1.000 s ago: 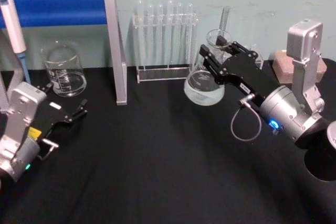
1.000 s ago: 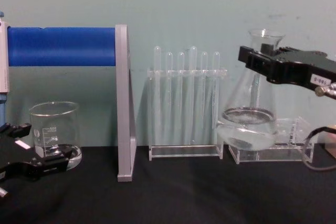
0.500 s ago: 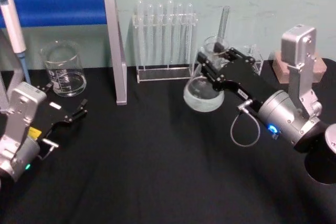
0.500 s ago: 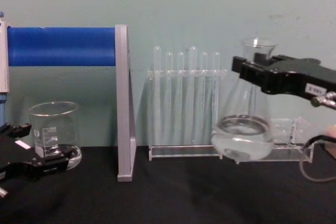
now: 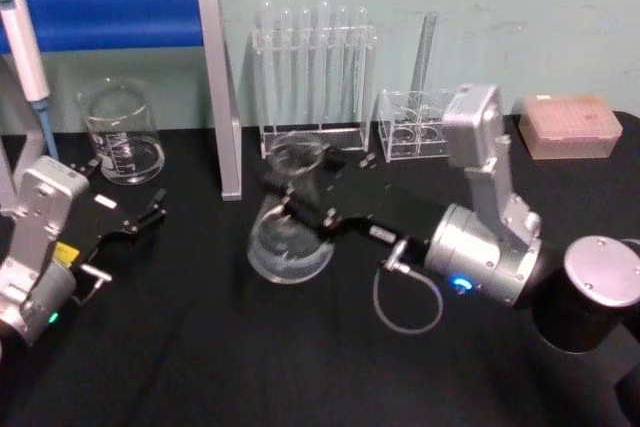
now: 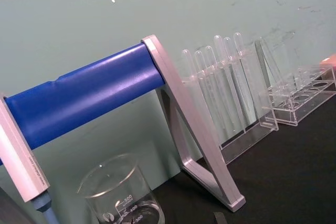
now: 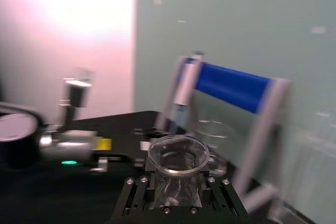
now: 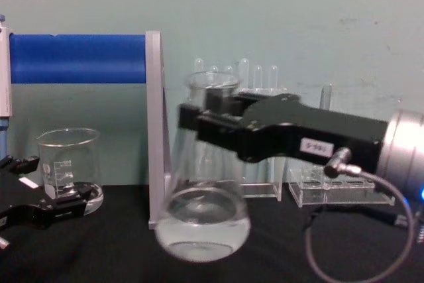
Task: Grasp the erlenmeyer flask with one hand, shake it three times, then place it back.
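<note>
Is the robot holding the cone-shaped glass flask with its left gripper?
No, the right gripper grips the erlenmeyer flask by its neck, while the left gripper sits open near the beaker.

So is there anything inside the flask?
Partly full: clear liquid fills the base of the erlenmeyer flask held by the right gripper.

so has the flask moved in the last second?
Yes. The right gripper has carried the flask left and nearer the robot: from right of the test tube rack to in front of it, near the grey post.

Clear glass erlenmeyer flask (image 5: 290, 239); apparently matt tablecloth (image 5: 250, 357).
</note>
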Available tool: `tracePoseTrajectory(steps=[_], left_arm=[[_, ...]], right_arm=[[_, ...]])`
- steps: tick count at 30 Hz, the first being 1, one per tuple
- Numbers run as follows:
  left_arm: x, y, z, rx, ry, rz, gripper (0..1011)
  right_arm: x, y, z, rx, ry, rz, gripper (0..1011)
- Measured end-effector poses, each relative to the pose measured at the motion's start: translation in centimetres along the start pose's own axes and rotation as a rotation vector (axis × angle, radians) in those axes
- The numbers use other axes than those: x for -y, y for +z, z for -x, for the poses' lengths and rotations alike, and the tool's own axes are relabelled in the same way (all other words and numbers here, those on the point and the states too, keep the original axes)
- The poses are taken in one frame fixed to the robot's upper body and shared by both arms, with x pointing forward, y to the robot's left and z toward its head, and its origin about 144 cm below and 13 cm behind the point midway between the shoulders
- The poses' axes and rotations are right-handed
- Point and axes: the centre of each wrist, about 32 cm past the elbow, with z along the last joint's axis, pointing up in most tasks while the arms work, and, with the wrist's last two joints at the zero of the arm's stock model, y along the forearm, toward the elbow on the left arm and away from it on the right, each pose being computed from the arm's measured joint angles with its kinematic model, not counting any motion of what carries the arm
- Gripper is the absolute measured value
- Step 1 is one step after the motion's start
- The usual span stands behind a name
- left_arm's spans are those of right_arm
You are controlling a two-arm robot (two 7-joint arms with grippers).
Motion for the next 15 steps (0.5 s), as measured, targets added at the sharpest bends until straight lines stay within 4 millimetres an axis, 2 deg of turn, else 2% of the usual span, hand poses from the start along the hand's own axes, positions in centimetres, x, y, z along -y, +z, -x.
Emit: tracePoseTrajectory(steps=[7, 15], left_arm=[[0.0, 0.0, 0.0, 0.0, 0.0, 0.0, 1001], [0.0, 0.0, 0.0, 0.0, 0.0, 0.0, 1001]], right_arm=[[-1.5, -0.1, 1.1, -0.01, 0.169, -0.008, 449], [-1.5, -0.2, 1.2, -0.021, 0.174, -0.011, 449]])
